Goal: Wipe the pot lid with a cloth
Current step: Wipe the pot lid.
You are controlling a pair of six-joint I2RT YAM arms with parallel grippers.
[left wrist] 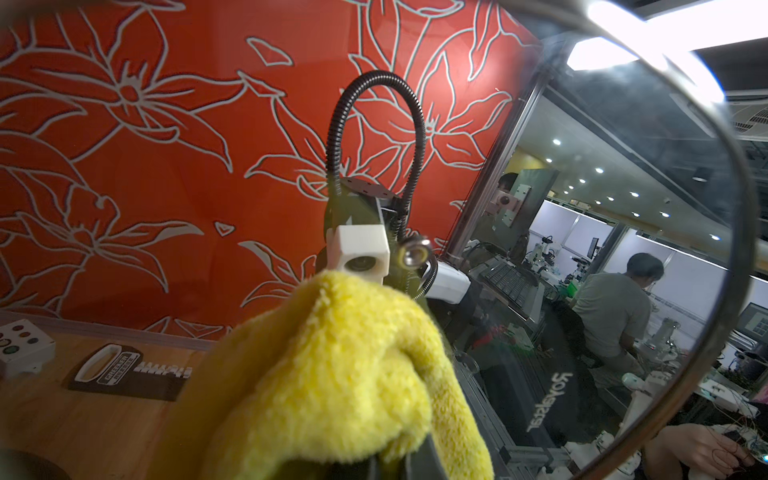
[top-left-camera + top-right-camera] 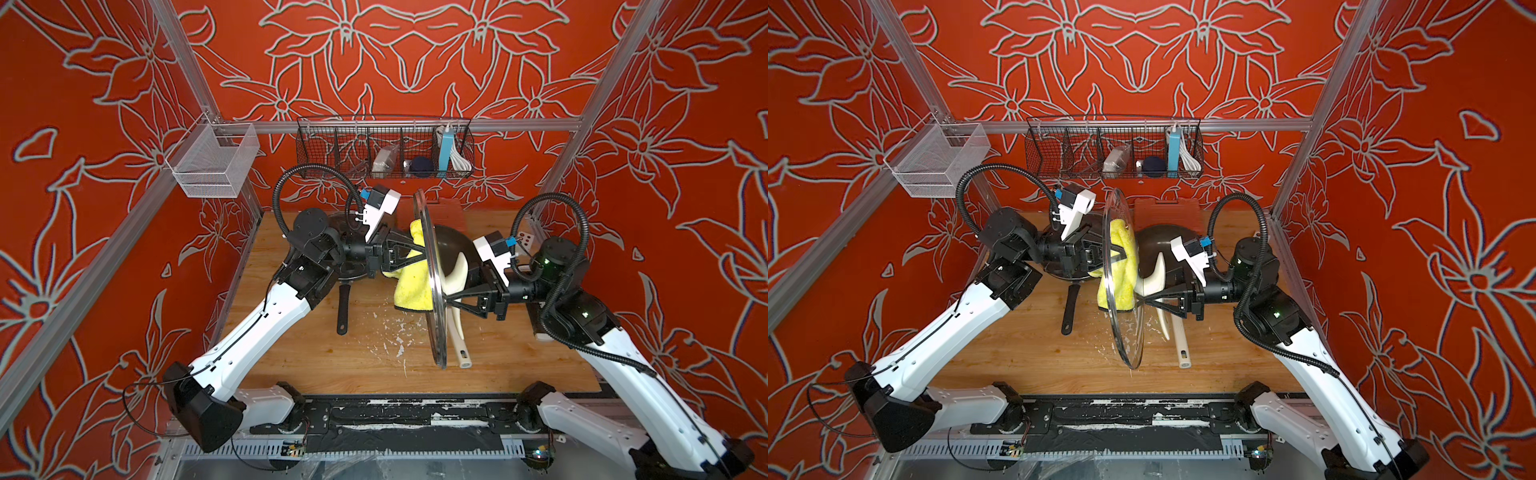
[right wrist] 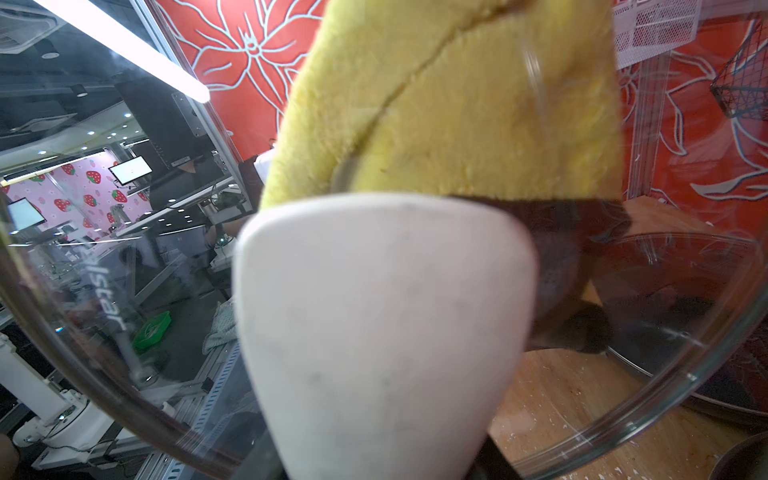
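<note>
Now left gripper [image 2: 411, 252] pinches cloth [image 2: 411, 293] against the upright pot lid [image 2: 434, 328], right gripper [image 2: 451, 297] clamping its handle [image 3: 374, 332] (hold steady): sweep evenly.

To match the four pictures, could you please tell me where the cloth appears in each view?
Both top views: cloth at centre, beside the upright lid.
Left wrist: cloth lower middle, close up.
Right wrist: cloth upper middle, seen through the glass.
Shared landmark: the lid, in all four.
</note>
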